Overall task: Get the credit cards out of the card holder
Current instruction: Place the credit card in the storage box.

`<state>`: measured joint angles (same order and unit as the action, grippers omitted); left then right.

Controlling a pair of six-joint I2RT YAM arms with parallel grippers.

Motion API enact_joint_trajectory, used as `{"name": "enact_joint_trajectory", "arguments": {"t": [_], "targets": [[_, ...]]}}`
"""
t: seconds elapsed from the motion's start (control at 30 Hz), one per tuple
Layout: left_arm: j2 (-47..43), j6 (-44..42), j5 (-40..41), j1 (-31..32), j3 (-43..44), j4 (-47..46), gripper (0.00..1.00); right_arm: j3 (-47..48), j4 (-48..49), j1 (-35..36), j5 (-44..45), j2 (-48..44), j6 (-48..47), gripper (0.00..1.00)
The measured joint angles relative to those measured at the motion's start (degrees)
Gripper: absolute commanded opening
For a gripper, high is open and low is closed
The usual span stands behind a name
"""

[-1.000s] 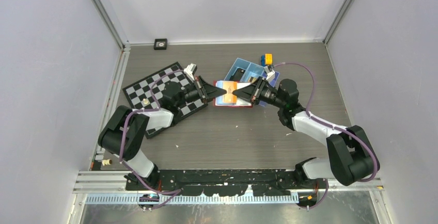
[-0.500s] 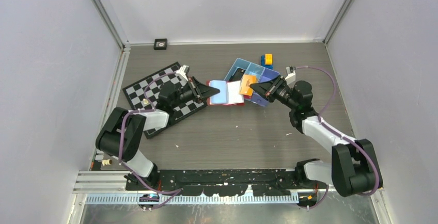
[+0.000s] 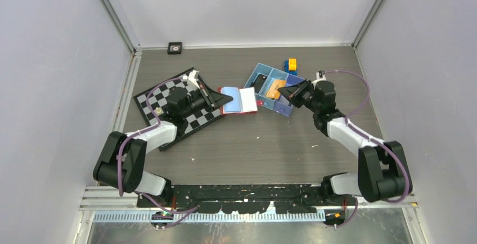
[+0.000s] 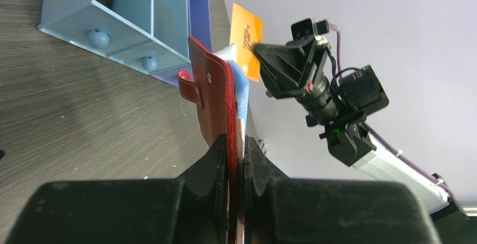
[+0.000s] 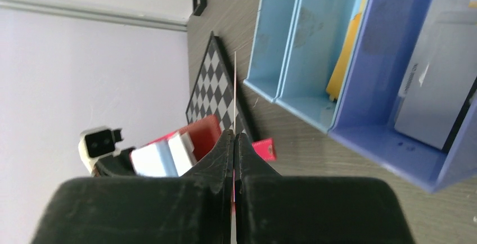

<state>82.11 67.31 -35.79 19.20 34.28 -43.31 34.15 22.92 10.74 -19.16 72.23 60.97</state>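
Clearly, the left gripper (image 3: 219, 100) is closed on one edge of the red card holder (image 3: 239, 100), which is open with its pale lining up, between the chessboard (image 3: 152, 100) and the blue tray (image 3: 254, 76), toward the far edge of the table (image 3: 253, 143). The right gripper (image 3: 284, 91) pinches an orange credit card (image 3: 274, 89) over the tray, apart from the holder. A grey card (image 5: 433, 86) lies in the tray's darker end compartment.
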Motion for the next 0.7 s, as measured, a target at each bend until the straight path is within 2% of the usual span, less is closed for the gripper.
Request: {"name": "enact_joint_trajectory", "arguments": {"t": [0.2, 0.7], "targets": [[-1.25, -2.49, 1.36, -0.11, 0.0, 3.45, 0.0, 6.12, -0.07, 0.0, 0.66, 11.17, 0.33, 0.0], [-1.77, -3.3, 2.21, -0.11, -0.48, 4.66, 0.0, 13.9, -1.18, 0.0, 3.02, 19.32, -2.03, 0.0]]}}
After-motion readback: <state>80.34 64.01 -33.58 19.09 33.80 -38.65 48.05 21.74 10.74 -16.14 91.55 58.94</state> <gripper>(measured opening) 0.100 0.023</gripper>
